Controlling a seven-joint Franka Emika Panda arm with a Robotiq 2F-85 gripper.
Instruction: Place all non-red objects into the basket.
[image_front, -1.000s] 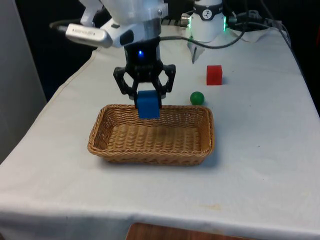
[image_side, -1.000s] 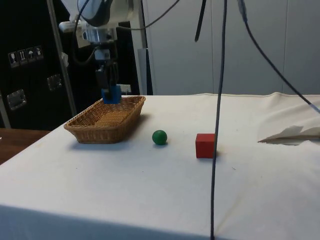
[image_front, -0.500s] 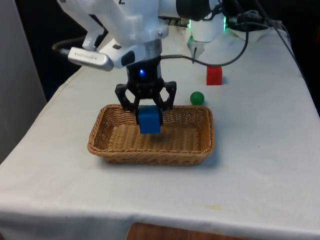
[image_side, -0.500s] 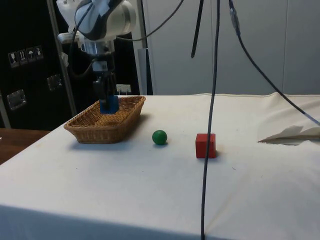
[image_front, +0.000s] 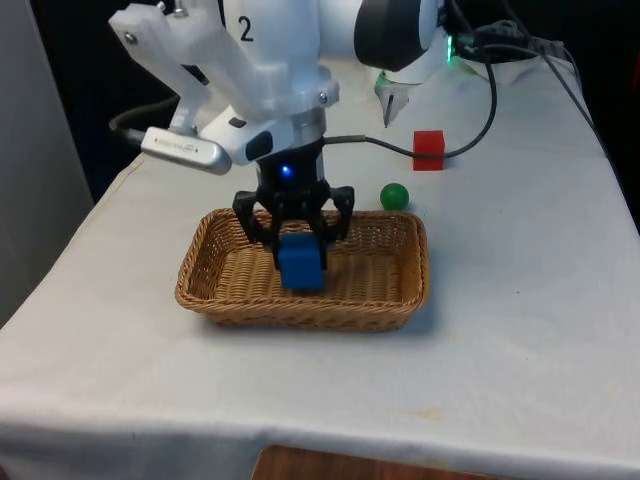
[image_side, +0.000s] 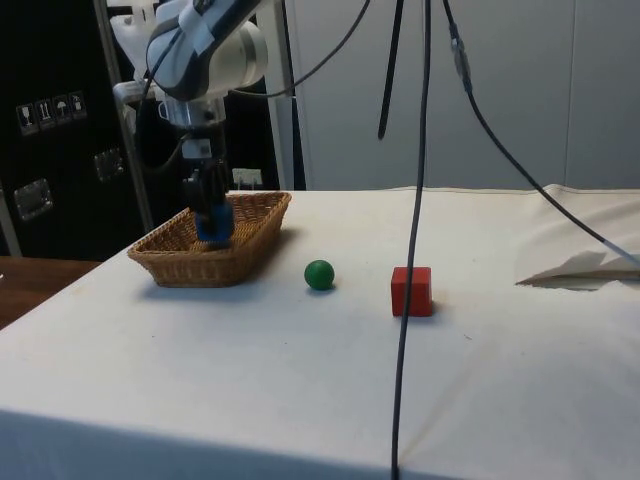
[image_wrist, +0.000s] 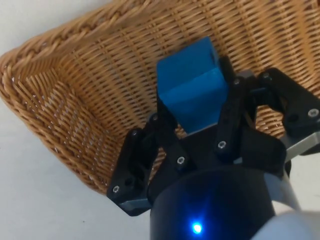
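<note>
Ball (image_front: 394, 196) between basket (image_front: 402, 297) and cube (image_front: 429, 150)

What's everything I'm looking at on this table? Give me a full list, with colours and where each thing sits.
basket: one, tan wicker, on the table nearer the front view's left.
blue cube: one, blue, held between the fingers inside the basket, low over its floor.
green ball: one, green, on the cloth just beyond the basket's far corner on the front view's right.
red cube: one, red, on the cloth further back than the ball.
cloth: one, white, covering the table.
cable: one, dark, hanging in front of the side view.
gripper: one, black, closed on the blue cube.
</note>
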